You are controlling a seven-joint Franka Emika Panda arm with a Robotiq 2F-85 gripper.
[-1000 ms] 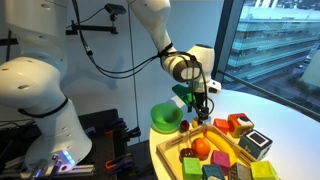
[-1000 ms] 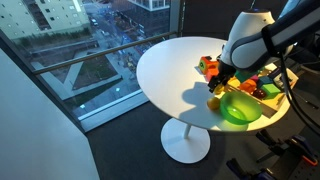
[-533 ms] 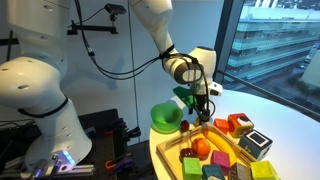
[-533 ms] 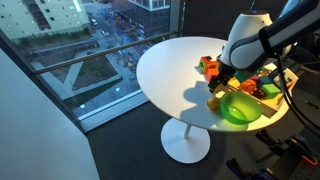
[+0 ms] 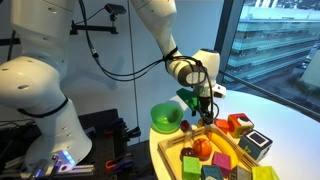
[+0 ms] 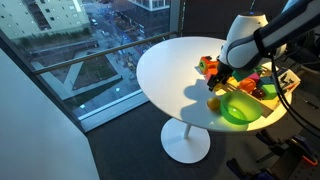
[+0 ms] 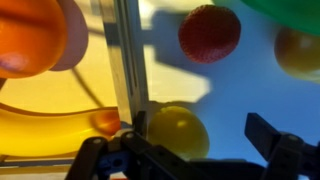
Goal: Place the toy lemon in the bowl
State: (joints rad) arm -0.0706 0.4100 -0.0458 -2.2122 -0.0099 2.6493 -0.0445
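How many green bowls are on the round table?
1. The green bowl sits near the edge of the white table, beside the toy tray. More could be hidden.

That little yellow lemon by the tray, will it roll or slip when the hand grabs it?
The toy lemon looks round and smooth, so it may well roll if the hand nudges it off-centre. That smooth skin might also slip between the fingers. It is small beside the bowl, so probably light.

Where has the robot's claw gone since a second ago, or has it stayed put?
Yes, it moved: in an exterior view the gripper has shifted slightly right and down, away from the fixed green bowl.
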